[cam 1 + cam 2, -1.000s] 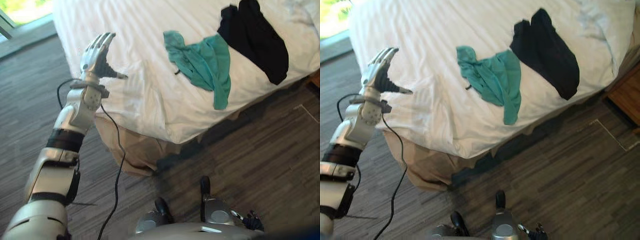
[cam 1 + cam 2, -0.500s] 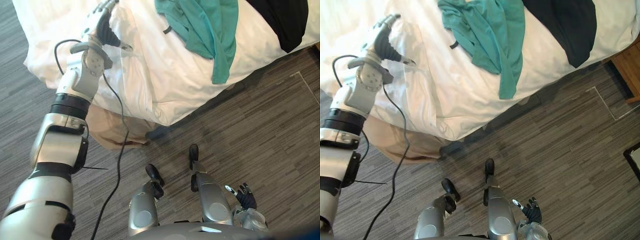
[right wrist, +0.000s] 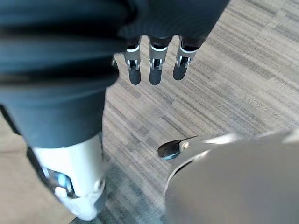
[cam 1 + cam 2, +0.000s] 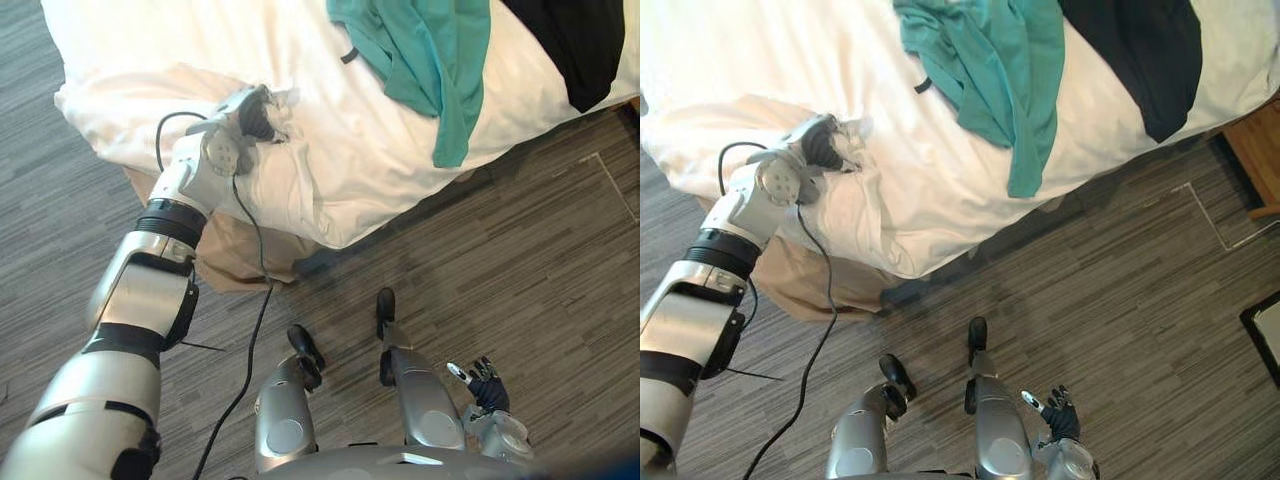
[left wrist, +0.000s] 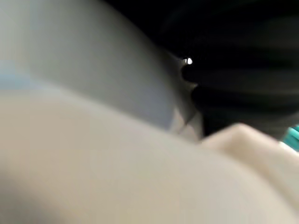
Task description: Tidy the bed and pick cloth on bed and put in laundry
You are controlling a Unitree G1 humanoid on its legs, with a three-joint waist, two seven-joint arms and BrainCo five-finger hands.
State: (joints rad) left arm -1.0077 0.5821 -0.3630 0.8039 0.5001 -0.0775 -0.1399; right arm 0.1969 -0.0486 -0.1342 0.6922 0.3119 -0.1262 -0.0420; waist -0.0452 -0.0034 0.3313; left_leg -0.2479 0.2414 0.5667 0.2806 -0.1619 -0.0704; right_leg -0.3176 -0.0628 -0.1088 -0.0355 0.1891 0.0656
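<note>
One left hand (image 4: pixel 252 112) clutches the bunched white sheet (image 4: pixel 335 150).

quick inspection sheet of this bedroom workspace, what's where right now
surface: white sheet on the bed, creased and bunched near the corner
job's things: green cloth on the bed, one end near the edge; black cloth beside it
clutter: nothing seen
hands: left hand on the bunched sheet by the corner; right hand low at the robot's side, fingers straight, holding nothing
cables: black cable running down beside the left arm
surroundings: grey plank floor; beige base under the sheet; wooden furniture past the bed
</note>
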